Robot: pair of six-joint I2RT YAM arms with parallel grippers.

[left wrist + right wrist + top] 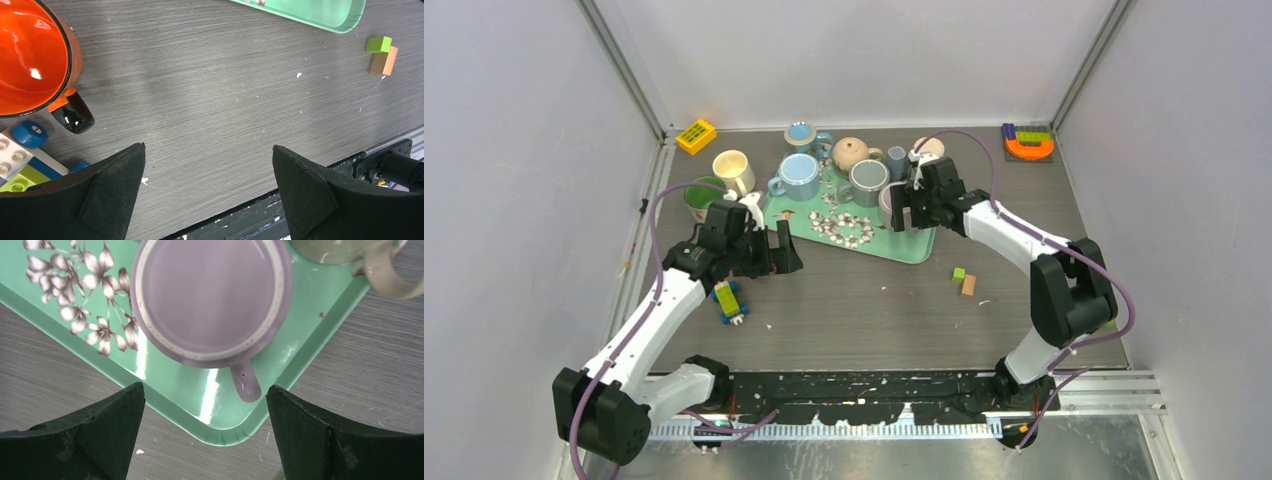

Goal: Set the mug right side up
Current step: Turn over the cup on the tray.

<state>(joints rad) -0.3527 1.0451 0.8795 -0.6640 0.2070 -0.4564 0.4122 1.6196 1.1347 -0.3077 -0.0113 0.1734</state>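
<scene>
The mug (pixel 212 295) is lilac and stands upside down on the green tray (pixel 300 340), base up, near the tray's front right corner. Its handle (pixel 246 382) points toward my right gripper (pixel 205 386). That gripper is open above the tray corner, with nothing between its fingers. In the top view the mug (pixel 889 203) is partly hidden by the right gripper (pixel 911 218). My left gripper (pixel 209 145) is open over bare table, left of the tray (pixel 904 245), and holds nothing. In the top view the left gripper (pixel 786 255) sits by the tray's left edge.
An orange mug with a black handle (pixel 35 55) stands beside the left gripper, a brick toy car (pixel 730 300) just below it. Several mugs crowd the tray's back, with a cream mug (pixel 734 170) and a green mug (pixel 694 195). Two small blocks (pixel 964 280) lie right of the tray.
</scene>
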